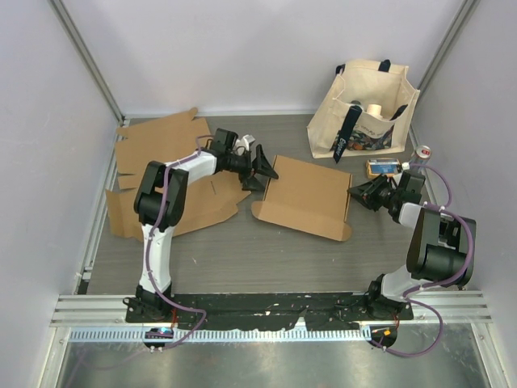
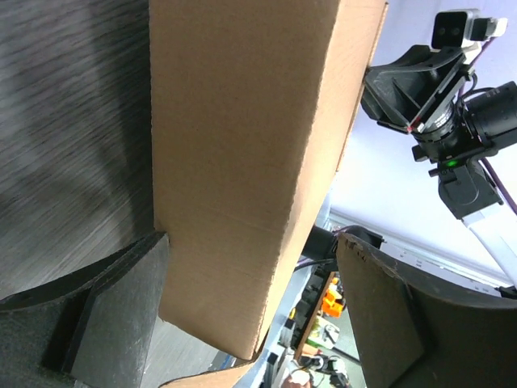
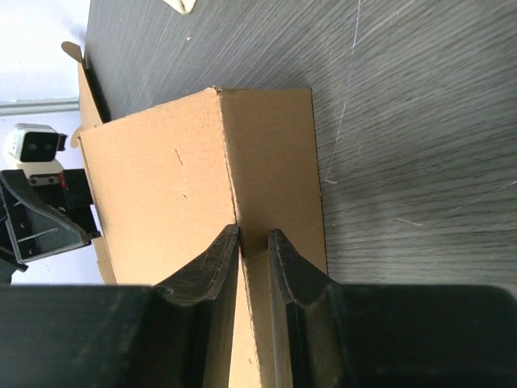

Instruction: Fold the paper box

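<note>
Spanning the gap between the two arms, the box [image 1: 305, 196] lies at mid-table [image 1: 242, 259] with its broad brown face up. Its long axis runs across the table from one gripper to the other, slightly skewed, so that the end nearer the left arm sits further back than the other.

Left gripper [image 1: 260, 171]: the fingers [image 2: 105, 315] stand spread wide. In the left wrist view the box [image 2: 242, 162] runs lengthwise away from the gripper [image 2: 254, 242], and its near corner sits in the gap. One side face lies against the inner edge of one finger. The opposite finger [image 2: 404, 323] stands clear of the cardboard, with open space showing past the box edge.

Right gripper [image 1: 359, 194]: the fingers [image 3: 212, 267] are drawn narrow. In the right wrist view a thin strip of the box [image 3: 161, 178] passes between them, just beside a fold line, and both inner faces press on it [image 3: 254, 236]. From the fingertips the box extends straight ahead, one face to either side of the fold.

Flat cardboard sheets [image 1: 161, 153] lie beyond the left arm, and a cloth bag [image 1: 367, 109] stands at the far right, just behind the box.
</note>
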Robot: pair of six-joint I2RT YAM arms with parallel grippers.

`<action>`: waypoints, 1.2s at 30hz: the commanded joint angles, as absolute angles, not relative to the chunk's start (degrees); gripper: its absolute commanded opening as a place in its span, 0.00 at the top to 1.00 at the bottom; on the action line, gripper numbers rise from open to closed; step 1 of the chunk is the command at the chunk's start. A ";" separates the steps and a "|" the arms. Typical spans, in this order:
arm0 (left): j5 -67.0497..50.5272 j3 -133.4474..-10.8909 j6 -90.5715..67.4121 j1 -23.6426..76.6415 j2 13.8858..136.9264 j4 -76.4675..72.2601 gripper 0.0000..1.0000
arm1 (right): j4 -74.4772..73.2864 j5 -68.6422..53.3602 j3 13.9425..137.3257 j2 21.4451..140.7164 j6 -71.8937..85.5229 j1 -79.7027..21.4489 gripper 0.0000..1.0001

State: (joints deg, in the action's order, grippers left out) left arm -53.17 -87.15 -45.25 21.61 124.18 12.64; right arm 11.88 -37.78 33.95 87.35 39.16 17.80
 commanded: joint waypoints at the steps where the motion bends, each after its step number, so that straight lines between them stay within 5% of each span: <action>1: -55.90 -86.05 -48.16 22.76 124.80 7.30 0.12 | 7.21 -28.56 32.25 89.74 35.77 19.33 0.76; 9: -55.81 -85.34 -49.22 24.78 125.60 5.62 0.12 | 6.16 -27.25 31.99 90.96 35.51 20.21 0.76; 20: -37.36 -82.61 -42.54 24.26 118.30 13.53 0.12 | 4.48 -25.75 32.17 91.23 35.07 21.71 0.76; 30: -44.71 -81.57 -47.80 24.43 121.11 8.80 0.11 | 6.85 -28.30 31.73 90.97 35.59 21.80 0.75; 36: -52.90 -76.47 -62.80 24.87 123.57 -15.50 0.11 | 7.21 -28.65 31.73 92.02 36.12 21.80 0.74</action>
State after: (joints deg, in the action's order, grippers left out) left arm -46.39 -79.48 -51.40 24.32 121.60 3.51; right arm 13.58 -37.39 33.95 88.62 39.03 21.23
